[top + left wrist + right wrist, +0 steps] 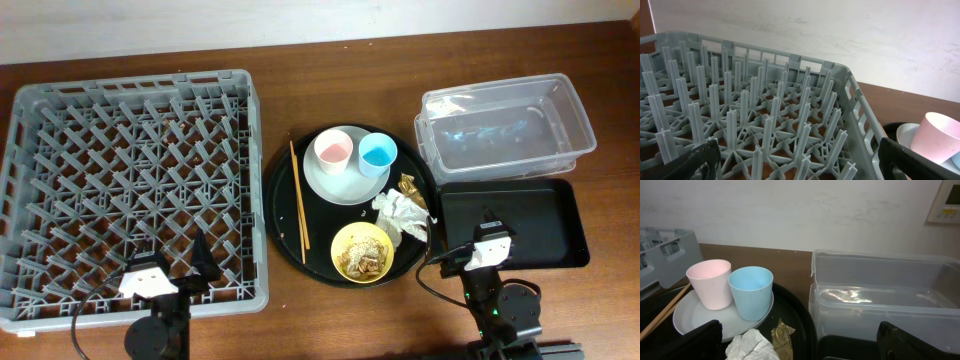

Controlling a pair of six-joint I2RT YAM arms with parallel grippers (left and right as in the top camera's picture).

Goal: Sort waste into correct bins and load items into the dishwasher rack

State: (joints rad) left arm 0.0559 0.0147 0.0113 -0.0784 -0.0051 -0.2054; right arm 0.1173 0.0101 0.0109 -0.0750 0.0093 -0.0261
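Waste: all of it sits on the round black tray (325,255) in the middle of the overhead frame. A crumpled white napkin (400,215) lies at the tray's right side, a small brown-gold wrapper (410,186) is just above it, and brown food scraps (363,255) are inside the yellow bowl (341,236) at the tray's lower edge.
Cups: the pink cup (332,149) and light-blue cup (378,152) stand upright side by side, mouths up, on the pale plate (345,188) in the tray's upper half.
Chopsticks (298,200): lying along the tray's left side, running top to bottom, just left of the plate.
Dishwasher rack (130,83): fills the left half of the overhead frame, its grey pegs standing upright in rows.
Bins: the clear tub (500,92) is at the upper right, with the shallow black tray (545,225) just below it. From where I stand I cannot tell whether they touch.
Left gripper (797,145): fingers spread wide and holding nothing. It hangs at the rack's lower right corner, looking across the pegs, with the pink cup at the right edge of its view.
Right gripper (799,326): also spread wide and holding nothing, at the shallow black tray's lower left corner — its view takes in both cups, the napkin, the wrapper and the clear tub.
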